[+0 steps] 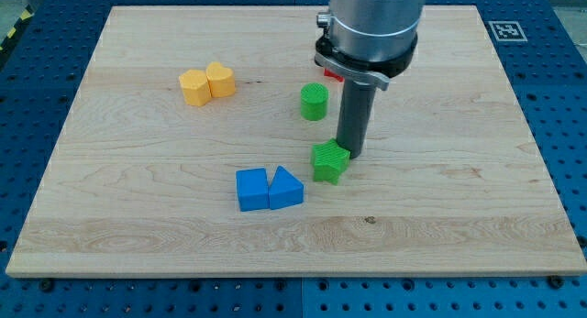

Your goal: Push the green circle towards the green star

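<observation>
Green circle (314, 102) sat upright near the middle of the wooden board (138, 226), apart from the green star (330, 162) below it. My tip (349, 154) rested just beside the star's right edge, possibly touching; the rod hid that. I had no fingers, so nothing was held. The circle looked light, rigid and prone to sliding off-line, so I judged its top side the place to push
</observation>
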You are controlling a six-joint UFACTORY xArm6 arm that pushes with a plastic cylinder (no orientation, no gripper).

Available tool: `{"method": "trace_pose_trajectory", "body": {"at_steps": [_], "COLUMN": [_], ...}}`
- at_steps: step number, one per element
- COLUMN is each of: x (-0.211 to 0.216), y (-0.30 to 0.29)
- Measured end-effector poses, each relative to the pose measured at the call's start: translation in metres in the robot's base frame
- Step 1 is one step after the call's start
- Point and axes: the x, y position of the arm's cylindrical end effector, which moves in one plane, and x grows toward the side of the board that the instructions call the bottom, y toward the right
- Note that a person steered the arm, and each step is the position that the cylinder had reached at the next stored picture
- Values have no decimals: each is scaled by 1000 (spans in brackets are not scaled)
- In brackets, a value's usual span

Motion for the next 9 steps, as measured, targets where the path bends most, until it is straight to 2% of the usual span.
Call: {"method": "trace_pose_trajectory", "body": {"at_steps": [1,3,4,6,8,9], "x": [6,12,-2,-43,-90,-89], "y": [-28,-30,-35,-106,-98,-46]}}
